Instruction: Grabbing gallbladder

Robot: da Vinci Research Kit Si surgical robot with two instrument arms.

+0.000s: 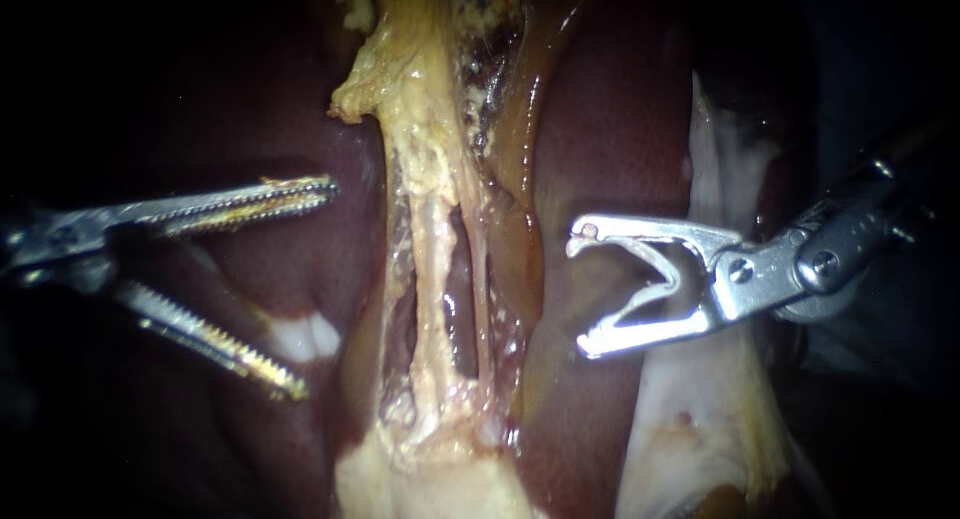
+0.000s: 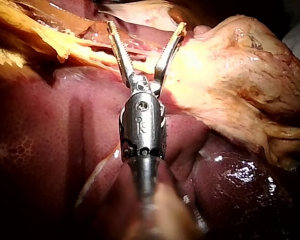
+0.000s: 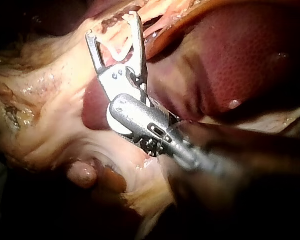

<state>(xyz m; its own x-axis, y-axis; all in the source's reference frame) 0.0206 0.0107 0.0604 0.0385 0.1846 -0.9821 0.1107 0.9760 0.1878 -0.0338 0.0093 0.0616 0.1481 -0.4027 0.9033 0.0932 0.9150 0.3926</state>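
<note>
A pale yellow band of tissue (image 1: 425,129) runs down the middle of the endoscope view, with two thin tubes (image 1: 432,269) stretched inside it. It widens into pale tissue (image 1: 420,484) at the lower edge. My left instrument (image 1: 318,289) comes in from the left, its toothed jaws wide open over the liver, just short of the band and holding nothing. My right instrument (image 1: 580,292) faces the band from the other side, jaws open and holding an open V-shaped clip. In the left wrist view the open jaws (image 2: 146,25) point at the strands, with bulging pale tissue beside them. In the right wrist view the open jaws (image 3: 112,25) hover above pale tissue.
Dark red liver (image 1: 610,129) lies on both sides of the band. A whitish flap of tissue (image 1: 700,429) sits under and below my right instrument. A small white patch (image 1: 300,337) shows on the liver between my left instrument's jaws.
</note>
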